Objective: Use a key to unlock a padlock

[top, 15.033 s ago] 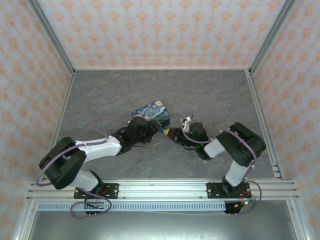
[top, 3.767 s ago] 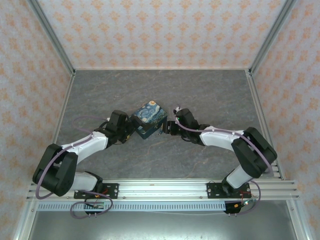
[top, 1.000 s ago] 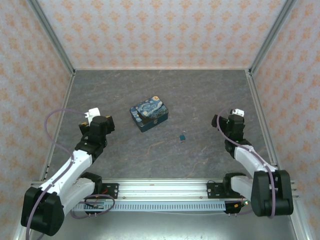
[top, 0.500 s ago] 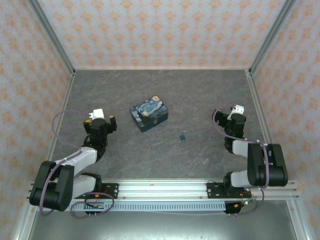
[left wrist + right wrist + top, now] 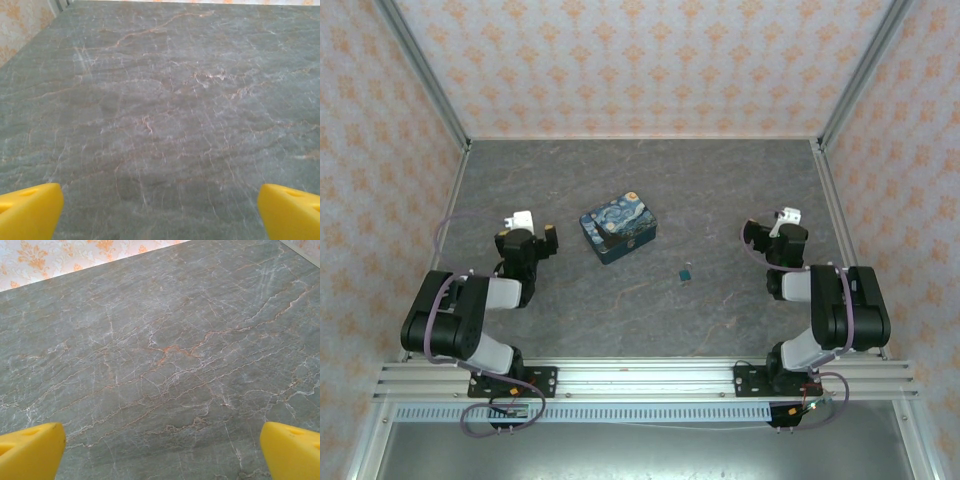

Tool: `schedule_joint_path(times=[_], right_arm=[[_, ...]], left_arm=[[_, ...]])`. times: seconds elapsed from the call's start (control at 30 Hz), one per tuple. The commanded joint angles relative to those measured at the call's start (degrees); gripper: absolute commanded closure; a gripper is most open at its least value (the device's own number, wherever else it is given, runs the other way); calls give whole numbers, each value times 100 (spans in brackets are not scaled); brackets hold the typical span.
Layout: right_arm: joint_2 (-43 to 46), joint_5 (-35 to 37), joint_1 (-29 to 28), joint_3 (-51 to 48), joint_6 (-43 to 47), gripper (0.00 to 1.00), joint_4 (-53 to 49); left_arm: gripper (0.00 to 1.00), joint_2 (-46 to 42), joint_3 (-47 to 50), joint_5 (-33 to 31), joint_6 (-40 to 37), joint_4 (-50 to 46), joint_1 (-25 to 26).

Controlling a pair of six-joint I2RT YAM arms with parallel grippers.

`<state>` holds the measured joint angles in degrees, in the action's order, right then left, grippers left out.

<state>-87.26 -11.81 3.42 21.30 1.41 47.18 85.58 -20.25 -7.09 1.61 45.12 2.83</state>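
**Top view, layout of the tabletop.** The tin (image 5: 618, 231) is sitting on the tabletop (image 5: 720, 180), a little left of centre. The padlock (image 5: 687, 272) is lying to the right of the tin and nearer the arm bases, apart from it. At this size it seems to be lying flat. The left gripper (image 5: 544, 240) is holding a place left of the tin, near but not touching. The right gripper (image 5: 752, 233) is holding a place well right of the tin, behind and right of the padlock. Tin and padlock are lying between the two grippers. Walls (image 5: 640, 60) are enclosing the left, far and right sides.
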Motion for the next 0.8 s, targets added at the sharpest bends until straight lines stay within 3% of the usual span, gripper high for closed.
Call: schedule_joint_path(times=[0.0,0.13,0.77], right_arm=[[31,95,-62,134,113,1,-38],[21,544,-276,239,202,1,-235],[18,707,-342,270,218,1,-280]], left_arm=[[0,-29,-337,-182,-32,-183,-37],[0,-8,-326,-208,-55,-118,-28],[0,11,-374,-270,-117,-179,37]])
